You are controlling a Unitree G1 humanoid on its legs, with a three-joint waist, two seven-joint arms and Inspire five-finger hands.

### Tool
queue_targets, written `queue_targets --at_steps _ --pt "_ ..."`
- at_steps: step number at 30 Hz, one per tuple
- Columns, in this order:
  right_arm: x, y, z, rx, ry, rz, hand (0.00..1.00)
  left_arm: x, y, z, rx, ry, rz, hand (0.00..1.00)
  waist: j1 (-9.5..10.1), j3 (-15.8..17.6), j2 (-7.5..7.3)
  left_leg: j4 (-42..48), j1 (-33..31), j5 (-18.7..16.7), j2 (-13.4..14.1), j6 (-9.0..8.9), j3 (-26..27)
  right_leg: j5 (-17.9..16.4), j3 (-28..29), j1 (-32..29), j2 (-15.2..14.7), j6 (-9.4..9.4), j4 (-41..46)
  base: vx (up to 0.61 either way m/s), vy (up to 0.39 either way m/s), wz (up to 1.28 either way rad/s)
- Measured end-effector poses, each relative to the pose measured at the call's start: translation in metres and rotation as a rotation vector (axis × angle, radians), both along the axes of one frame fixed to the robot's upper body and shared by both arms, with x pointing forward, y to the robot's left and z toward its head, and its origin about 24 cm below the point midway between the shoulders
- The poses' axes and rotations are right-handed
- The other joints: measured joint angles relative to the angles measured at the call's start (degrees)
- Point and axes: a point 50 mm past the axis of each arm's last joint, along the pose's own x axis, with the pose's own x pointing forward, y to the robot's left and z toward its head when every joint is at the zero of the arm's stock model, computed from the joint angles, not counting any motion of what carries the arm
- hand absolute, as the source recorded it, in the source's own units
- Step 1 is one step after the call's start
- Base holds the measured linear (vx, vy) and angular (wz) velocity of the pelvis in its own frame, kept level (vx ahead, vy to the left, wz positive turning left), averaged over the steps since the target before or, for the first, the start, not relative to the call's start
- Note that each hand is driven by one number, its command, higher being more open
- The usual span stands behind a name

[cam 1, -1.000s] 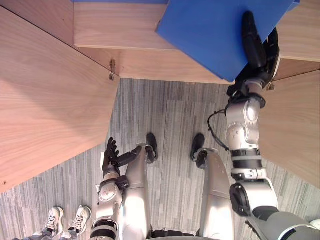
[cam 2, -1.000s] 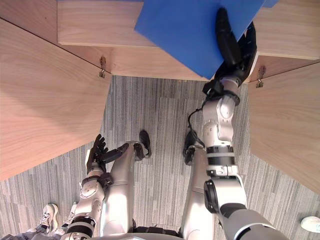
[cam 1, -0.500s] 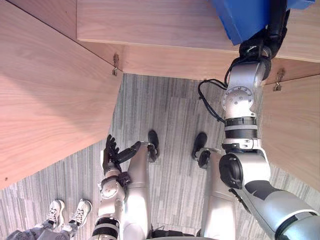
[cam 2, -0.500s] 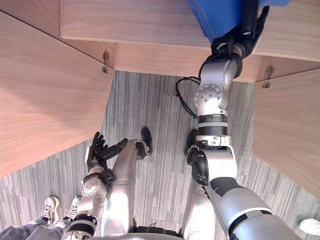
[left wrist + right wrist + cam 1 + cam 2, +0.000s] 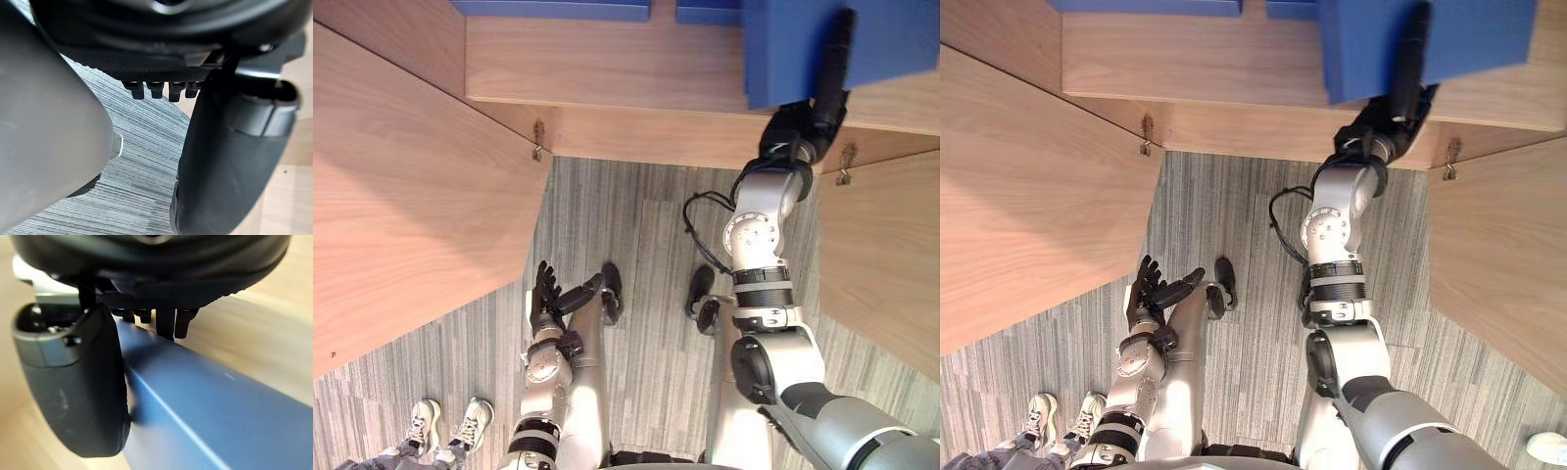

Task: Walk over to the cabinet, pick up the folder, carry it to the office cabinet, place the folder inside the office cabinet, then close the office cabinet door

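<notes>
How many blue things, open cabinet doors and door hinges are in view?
Blue things: 3 (folder pinched in the right hand; long blue piece; short blue piece beside it)
Open cabinet doors: 2 (left door, right door)
Door hinges: 2 (left hinge, right hinge)
Total: 7

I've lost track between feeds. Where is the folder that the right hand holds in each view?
Left eye view: folder at top right, over the shelf edge, right hand gripping it.
Right eye view: at the top, right of centre.
Right wrist view: blue slab beside the thumb.
Left wrist view: left hand over carpet.
Shared landmark: the right hand's thumb lying on the folder.
</notes>
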Motion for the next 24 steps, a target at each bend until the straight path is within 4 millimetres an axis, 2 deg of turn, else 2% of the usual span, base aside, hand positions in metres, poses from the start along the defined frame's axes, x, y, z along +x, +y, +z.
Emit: queue_targets --at_steps 2,8,14,20,24 --pt "0.004 0.010 -0.001 -0.073 0.012 0.043 1.00 -0.003 0.001 -0.006 -0.005 0.028 0.005 1.00 -0.40 -1.4 0.00 -1.2 0.3 0.4 0.0 -0.07 -0.1 0.4 -0.3 0.5 0.1 -0.19 -1.2 -0.02 -0.042 -0.01" --pt "0.016 0.034 0.019 -0.117 0.027 0.115 1.00 -0.003 0.001 -0.010 -0.024 0.043 0.008 1.00 -0.27 -1.8 0.02 -3.7 1.2 1.8 0.1 -0.33 0.0 1.9 -1.0 1.6 0.6 -0.41 -3.8 -0.01 -0.040 0.00" --pt "0.022 0.039 0.024 -0.099 0.050 0.131 1.00 -0.003 0.001 -0.013 -0.025 0.056 0.009 1.00 -0.43 -1.8 0.03 -4.9 1.7 2.8 0.2 -0.16 0.3 3.4 -1.0 2.3 0.9 -0.51 -5.9 -0.04 -0.020 -0.03" --pt "0.023 0.045 0.034 -0.013 0.059 0.143 1.00 -0.002 0.000 -0.012 -0.039 0.050 0.019 1.00 -0.36 -1.8 0.04 -5.9 1.7 4.1 0.2 -0.31 0.0 3.9 -1.8 2.3 1.0 -1.01 -6.3 -0.07 -0.052 0.04" --pt "0.019 0.045 0.037 0.123 0.081 0.109 1.00 0.000 -0.002 -0.010 -0.041 0.051 0.028 1.00 -0.04 -1.8 0.04 -6.4 1.7 4.6 0.2 -0.39 -0.1 4.1 -2.0 2.3 1.0 -1.33 -6.6 -0.03 -0.034 0.02"
